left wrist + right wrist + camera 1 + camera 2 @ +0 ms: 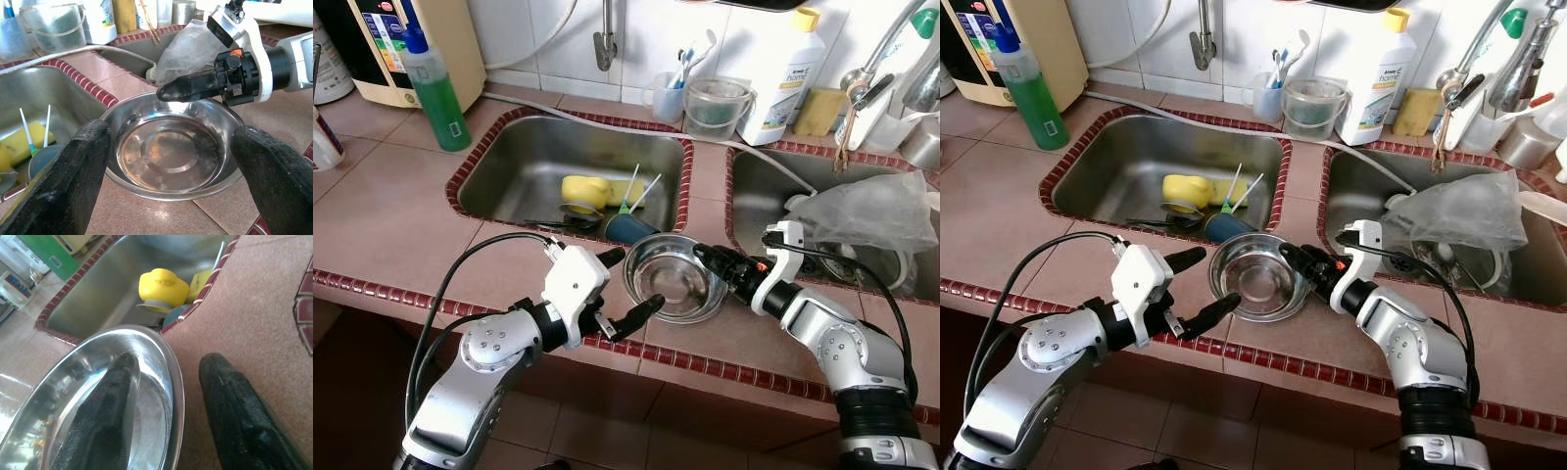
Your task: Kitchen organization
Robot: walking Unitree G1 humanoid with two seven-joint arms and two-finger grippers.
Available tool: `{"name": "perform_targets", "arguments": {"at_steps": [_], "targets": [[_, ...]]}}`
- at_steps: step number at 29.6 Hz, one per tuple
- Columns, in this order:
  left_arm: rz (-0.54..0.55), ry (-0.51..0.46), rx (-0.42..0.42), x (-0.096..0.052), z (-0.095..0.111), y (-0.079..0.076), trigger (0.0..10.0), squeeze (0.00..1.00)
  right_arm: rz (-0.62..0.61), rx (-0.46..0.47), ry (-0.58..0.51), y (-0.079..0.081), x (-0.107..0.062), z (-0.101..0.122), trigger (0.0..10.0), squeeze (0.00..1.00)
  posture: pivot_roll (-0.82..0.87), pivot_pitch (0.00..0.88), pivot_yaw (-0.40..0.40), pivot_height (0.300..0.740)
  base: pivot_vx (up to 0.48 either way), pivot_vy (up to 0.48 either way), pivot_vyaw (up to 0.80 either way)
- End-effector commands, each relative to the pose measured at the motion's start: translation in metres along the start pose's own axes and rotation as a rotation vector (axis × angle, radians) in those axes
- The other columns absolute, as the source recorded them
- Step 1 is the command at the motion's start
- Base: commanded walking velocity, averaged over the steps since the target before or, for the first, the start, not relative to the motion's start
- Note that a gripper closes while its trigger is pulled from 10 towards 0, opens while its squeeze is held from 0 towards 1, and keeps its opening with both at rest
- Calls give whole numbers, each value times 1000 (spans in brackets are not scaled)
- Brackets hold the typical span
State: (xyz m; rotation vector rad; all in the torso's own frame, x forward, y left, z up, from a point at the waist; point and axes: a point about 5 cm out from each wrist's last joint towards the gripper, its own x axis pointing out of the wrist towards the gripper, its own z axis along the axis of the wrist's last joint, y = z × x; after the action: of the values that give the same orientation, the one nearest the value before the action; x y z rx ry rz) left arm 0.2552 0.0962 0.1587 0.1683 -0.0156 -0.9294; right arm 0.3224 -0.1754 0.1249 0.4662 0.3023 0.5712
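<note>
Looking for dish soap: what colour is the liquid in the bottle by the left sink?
Green, clearest in the left eye view: bottle.

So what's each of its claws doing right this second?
Left gripper: open, beside the steel bowl, holding nothing.
Right gripper: open, fingers straddling the bowl's rim, not yet clamped.

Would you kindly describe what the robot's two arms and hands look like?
Both arms are silver metal with rounded, bolted joint housings. The left hand has a white blocky housing and two long, tapering black fingers with a matte, rough surface. The right hand has a white bracket, a black cylindrical wrist and a small orange mark. Thin black cables loop from each arm to its hand.
</note>
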Motion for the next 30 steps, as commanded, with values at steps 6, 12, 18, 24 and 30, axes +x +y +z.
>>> {"name": "perform_targets", "arguments": {"at_steps": [6, 12, 18, 24, 30], "targets": [[7, -13, 18, 0, 5, -2, 10000, 0, 18, -12, 45, -1, -1, 2, 0, 0, -28, 139, -40, 740, 0, 0, 0], [11, -17, 18, 2, 5, -2, 10000, 0, 12, -18, 89, -4, -3, 1, 0, 0, -29, 132, -49, 740, 0, 0, 0], [18, -23, 18, 3, 4, -3, 10000, 0, 16, -37, 116, -7, -5, 3, 0, 0, -29, 120, -58, 740, 0, 0, 0], [31, -33, 30, 5, 6, 2, 10000, 0, -16, -107, -76, -7, -4, 34, 0, 0, -26, 91, -52, 740, 0, 0, 0], [64, -44, 54, 8, 10, 14, 10000, 0, -66, -134, -235, -8, -6, 57, 0, 0, -30, 75, -42, 740, 0, 0, 0]]}}
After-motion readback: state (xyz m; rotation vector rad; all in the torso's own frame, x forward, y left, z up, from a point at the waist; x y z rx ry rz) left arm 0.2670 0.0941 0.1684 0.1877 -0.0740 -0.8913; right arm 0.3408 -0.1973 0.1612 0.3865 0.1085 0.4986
